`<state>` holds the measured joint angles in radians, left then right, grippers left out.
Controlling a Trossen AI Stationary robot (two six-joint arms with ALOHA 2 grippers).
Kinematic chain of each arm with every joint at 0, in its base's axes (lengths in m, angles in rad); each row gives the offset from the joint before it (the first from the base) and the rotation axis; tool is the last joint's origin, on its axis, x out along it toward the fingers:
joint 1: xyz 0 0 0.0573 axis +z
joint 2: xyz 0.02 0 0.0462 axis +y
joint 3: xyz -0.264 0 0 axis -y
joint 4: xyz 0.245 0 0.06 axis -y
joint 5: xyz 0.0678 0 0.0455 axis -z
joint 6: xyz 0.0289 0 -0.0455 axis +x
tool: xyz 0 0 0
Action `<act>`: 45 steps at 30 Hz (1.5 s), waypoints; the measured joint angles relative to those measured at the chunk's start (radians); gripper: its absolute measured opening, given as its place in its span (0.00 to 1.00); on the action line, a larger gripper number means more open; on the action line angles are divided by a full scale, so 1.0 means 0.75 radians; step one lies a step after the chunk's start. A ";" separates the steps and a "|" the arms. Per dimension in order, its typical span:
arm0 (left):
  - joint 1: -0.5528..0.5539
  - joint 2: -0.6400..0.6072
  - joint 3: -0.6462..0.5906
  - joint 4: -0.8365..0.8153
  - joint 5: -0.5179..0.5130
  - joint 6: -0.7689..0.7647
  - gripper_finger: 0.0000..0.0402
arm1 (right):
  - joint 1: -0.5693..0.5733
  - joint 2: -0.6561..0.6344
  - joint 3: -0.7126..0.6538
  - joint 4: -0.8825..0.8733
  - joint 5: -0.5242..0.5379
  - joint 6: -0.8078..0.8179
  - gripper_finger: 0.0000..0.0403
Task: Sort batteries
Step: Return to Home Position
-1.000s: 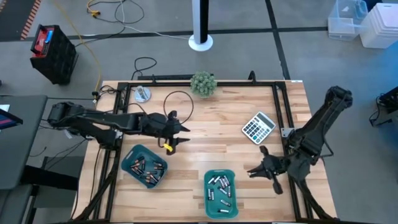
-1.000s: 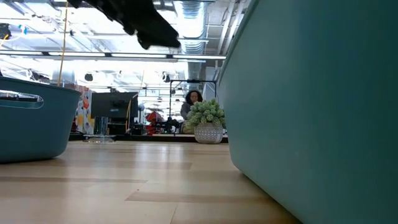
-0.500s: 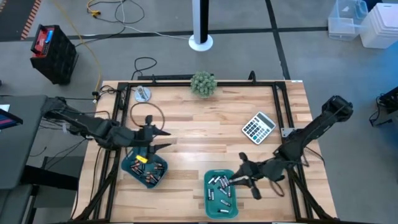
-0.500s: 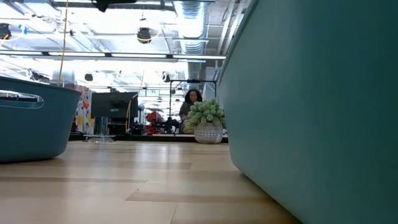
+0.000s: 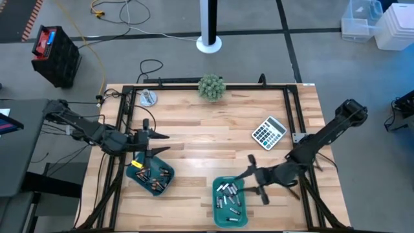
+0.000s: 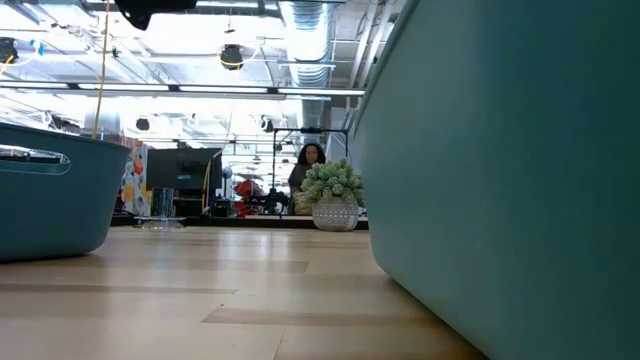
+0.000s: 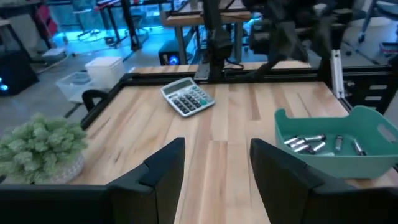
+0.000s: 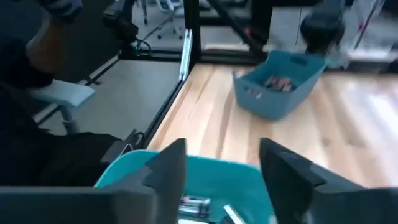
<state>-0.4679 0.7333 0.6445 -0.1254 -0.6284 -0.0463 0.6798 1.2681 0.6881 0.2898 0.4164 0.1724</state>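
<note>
The silver batteries [image 5: 229,196] lie jumbled in the green bin [image 5: 215,202], just under the fingers of the right gripper [image 5: 251,179]. The dark batteries [image 5: 155,180] sit in the blue bin [image 5: 130,172], close beside the left gripper [image 5: 164,143]. We see both pairs of fingers spread wide and empty.

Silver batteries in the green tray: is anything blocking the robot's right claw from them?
Nothing visible does. The open right gripper hangs by the green plastic tray's rim, small silver cylindrical batteries lying uncovered inside. The left gripper is by the blue tray.
</note>
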 joint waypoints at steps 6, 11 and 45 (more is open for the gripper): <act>0.020 -0.032 -0.079 0.089 0.070 0.059 0.32 | 0.026 -0.245 -0.127 -0.007 0.048 -0.264 0.08; 0.156 -0.024 -0.157 0.200 0.224 0.095 0.11 | -0.057 -0.501 -0.262 0.025 0.088 -0.443 0.03; 0.600 -0.585 -0.640 0.319 0.603 0.151 0.00 | -0.697 -1.680 -0.686 -0.507 -0.486 -0.583 0.00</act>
<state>-0.0181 0.2943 0.1643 0.1137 -0.1760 0.0667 0.1568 0.0078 0.1737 -0.0907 0.0517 -0.2646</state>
